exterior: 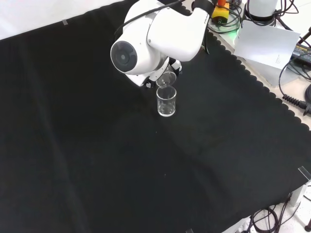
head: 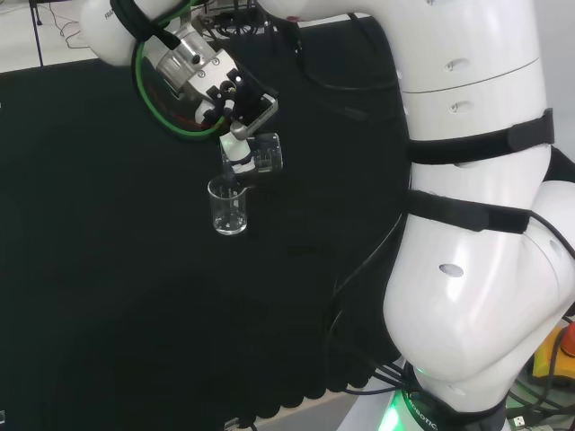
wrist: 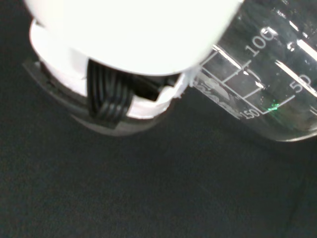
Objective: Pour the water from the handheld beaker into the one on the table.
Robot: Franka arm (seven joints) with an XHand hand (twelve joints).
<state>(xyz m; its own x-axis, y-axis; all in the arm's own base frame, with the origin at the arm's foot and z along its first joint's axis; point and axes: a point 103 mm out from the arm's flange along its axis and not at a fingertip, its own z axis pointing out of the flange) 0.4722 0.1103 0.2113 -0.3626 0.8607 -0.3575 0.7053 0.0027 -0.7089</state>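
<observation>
Clear handheld beaker (head: 266, 152) tipped over upright table beaker (head: 228, 207)

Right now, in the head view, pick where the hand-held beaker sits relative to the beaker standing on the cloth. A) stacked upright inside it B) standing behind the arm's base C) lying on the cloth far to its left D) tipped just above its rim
D: the hand holds the tilted beaker just above and beside the rim of the upright beaker on the black cloth.

Clear glossy held beaker (wrist: 267, 84), clear table beaker (head: 228, 208), matt black cloth (exterior: 97, 160)
</observation>
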